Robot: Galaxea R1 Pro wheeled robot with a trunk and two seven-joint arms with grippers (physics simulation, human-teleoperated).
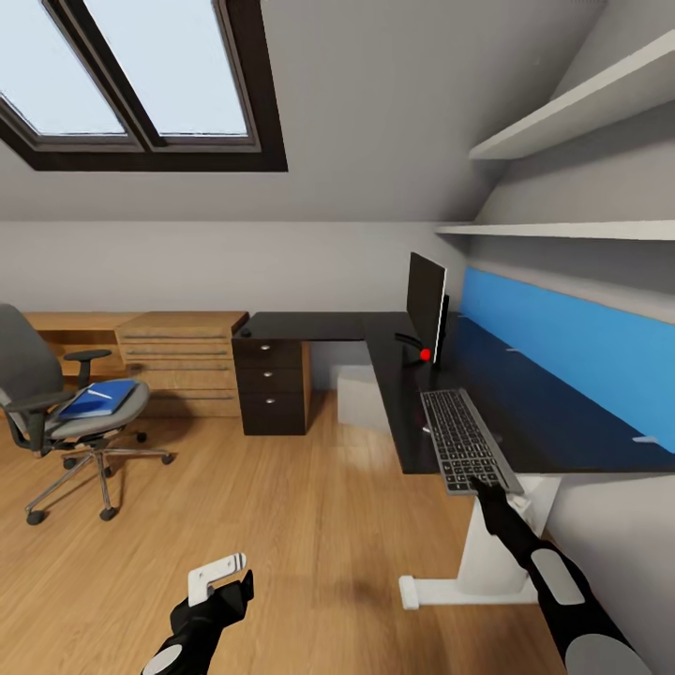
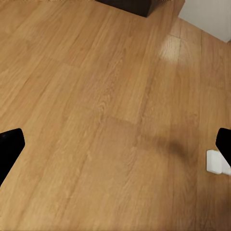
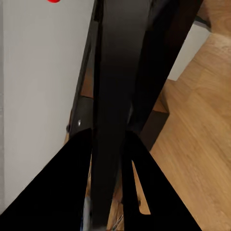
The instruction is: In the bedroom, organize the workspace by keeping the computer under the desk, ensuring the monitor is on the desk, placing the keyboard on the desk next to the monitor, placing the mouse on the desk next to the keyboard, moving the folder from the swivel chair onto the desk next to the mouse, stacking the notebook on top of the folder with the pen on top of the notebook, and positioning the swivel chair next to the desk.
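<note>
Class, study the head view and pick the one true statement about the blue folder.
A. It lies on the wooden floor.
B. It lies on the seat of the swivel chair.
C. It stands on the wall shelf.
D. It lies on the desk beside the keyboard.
B. The blue folder rests on the grey seat of the swivel chair, well away from the desk, where the keyboard lies near the front edge.

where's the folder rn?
Head view, far left: the blue folder lies on the swivel chair seat, across the room from the desk, with something thin and white on top.
</note>
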